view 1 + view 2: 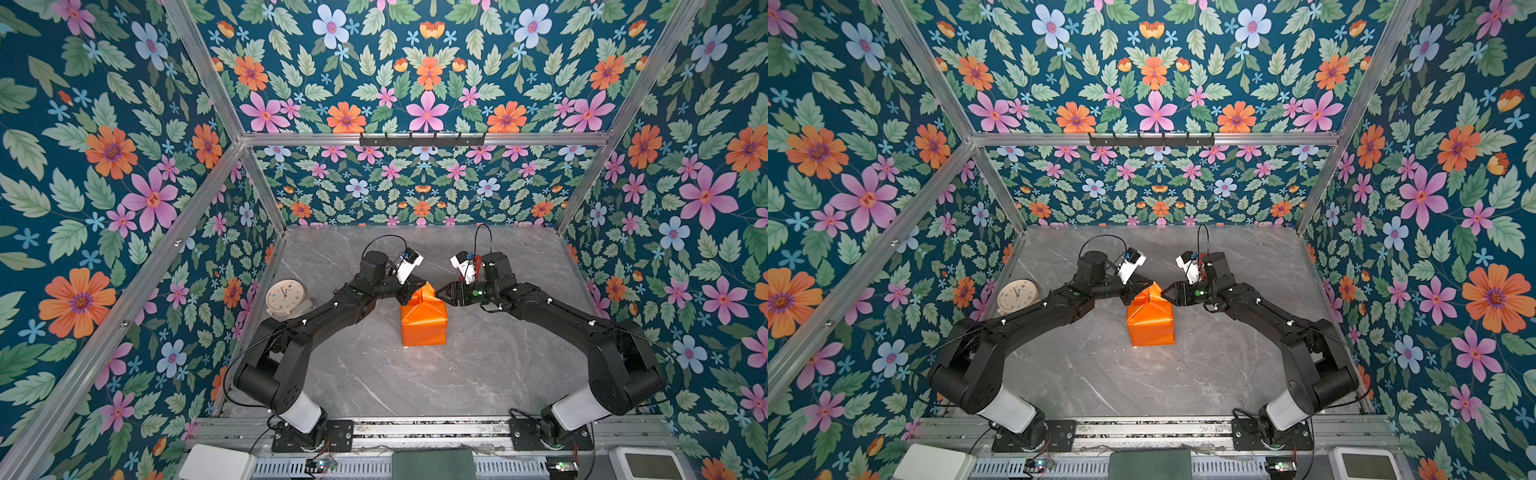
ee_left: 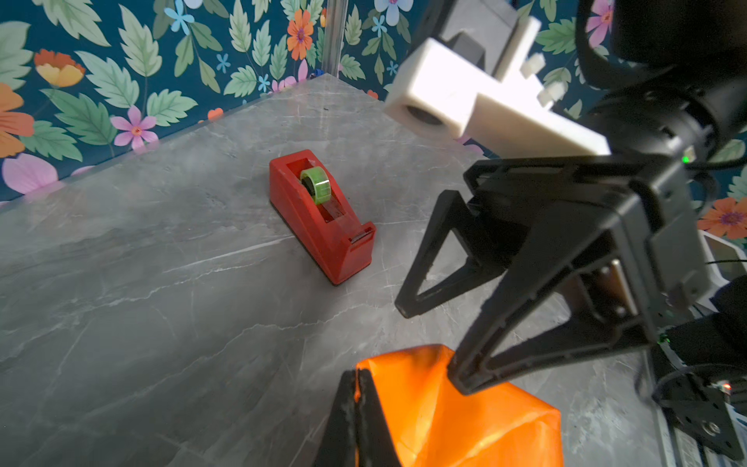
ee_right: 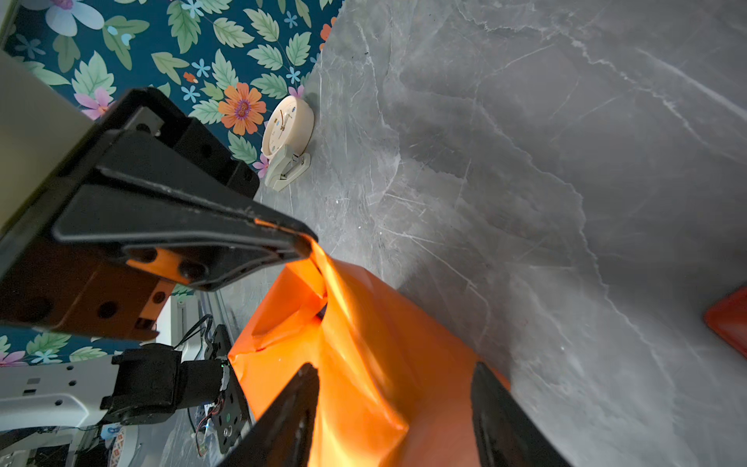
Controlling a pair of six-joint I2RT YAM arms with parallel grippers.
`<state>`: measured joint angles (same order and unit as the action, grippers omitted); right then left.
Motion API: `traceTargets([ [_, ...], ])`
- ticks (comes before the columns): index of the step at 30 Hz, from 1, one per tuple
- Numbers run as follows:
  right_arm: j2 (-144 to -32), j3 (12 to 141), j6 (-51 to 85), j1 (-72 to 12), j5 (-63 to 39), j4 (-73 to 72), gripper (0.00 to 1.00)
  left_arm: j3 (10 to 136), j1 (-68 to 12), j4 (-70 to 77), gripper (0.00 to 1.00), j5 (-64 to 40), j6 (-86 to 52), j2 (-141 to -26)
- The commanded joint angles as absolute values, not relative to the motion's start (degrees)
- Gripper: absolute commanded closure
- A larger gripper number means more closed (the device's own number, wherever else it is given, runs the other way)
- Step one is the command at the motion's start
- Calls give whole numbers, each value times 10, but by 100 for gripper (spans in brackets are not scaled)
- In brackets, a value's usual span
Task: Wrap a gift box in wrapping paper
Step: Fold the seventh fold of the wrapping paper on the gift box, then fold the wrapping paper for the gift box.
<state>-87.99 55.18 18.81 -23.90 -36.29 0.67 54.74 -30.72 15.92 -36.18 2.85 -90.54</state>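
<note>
The wrapping paper (image 1: 423, 322) hides the gift box fully; the left gripper (image 3: 308, 242) pinches its top fold, and the right gripper (image 3: 395, 368) jaws stand wide.

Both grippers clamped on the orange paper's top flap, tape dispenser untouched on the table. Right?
Only the left gripper is clamped on the wrapping paper flap. The right gripper is open, jaws apart at the paper, as the left wrist view shows. The tape dispenser does sit untouched on the table.
</note>
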Motion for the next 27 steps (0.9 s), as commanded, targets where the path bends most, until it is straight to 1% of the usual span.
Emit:
traceTargets([
  [1, -863, 541, 218, -243, -344, 31, 37, 541, -307, 190, 100, -334, 15, -898],
  [8, -865, 536, 244, -255, -319, 58, 36, 523, -308, 192, 100, -320, 11, -884],
  [16, -881, 539, 256, -255, -299, 77, 41, 504, -310, 203, 100, -332, 9, -866],
  [27, -881, 519, 292, -258, -288, 66, 43, 482, -330, 205, 100, -316, -2, -842],
])
